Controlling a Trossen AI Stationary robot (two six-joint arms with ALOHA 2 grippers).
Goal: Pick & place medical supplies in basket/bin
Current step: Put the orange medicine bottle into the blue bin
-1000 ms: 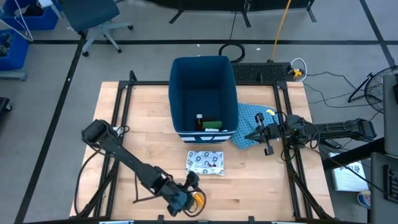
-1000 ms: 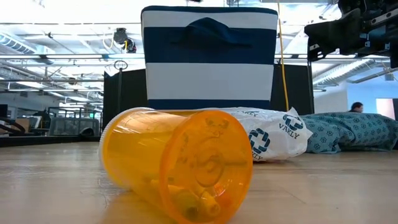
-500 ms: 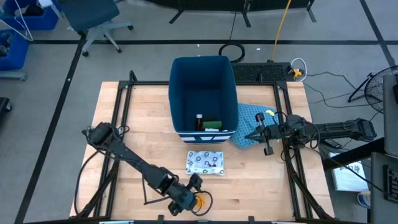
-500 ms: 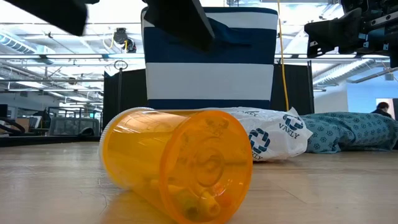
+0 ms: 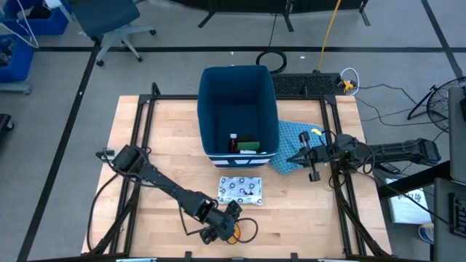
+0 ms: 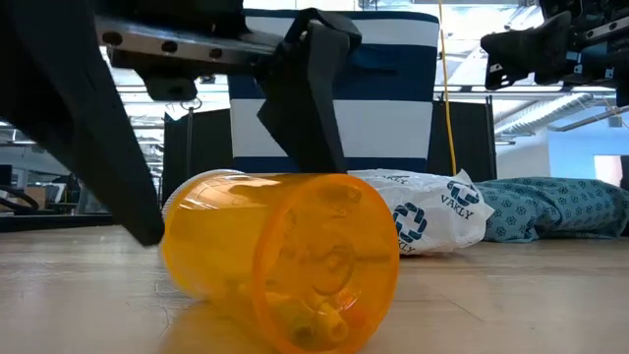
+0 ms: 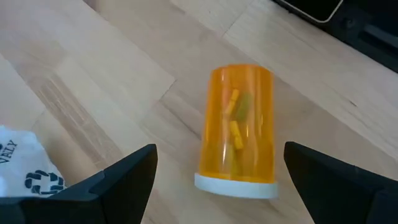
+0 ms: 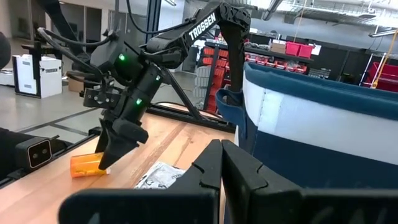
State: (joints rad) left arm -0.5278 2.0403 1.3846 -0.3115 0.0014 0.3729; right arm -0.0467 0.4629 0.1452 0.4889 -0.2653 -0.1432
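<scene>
Hand [image 7: 214, 180] of left arm wide open astride lying orange vial [image 7: 239, 127], not touching.

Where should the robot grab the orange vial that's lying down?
Probably around its round middle, coming straight down from above. The orange vial lies on its side on the table, so its curved wall faces up and its white cap points sideways. The left gripper is open with a finger on each side, already lined up across the body.

Orange vial [image 7: 237, 130], white cap; navy bin [image 5: 239, 109], white-striped; blue-patterned white packet [image 5: 240, 191].
</scene>
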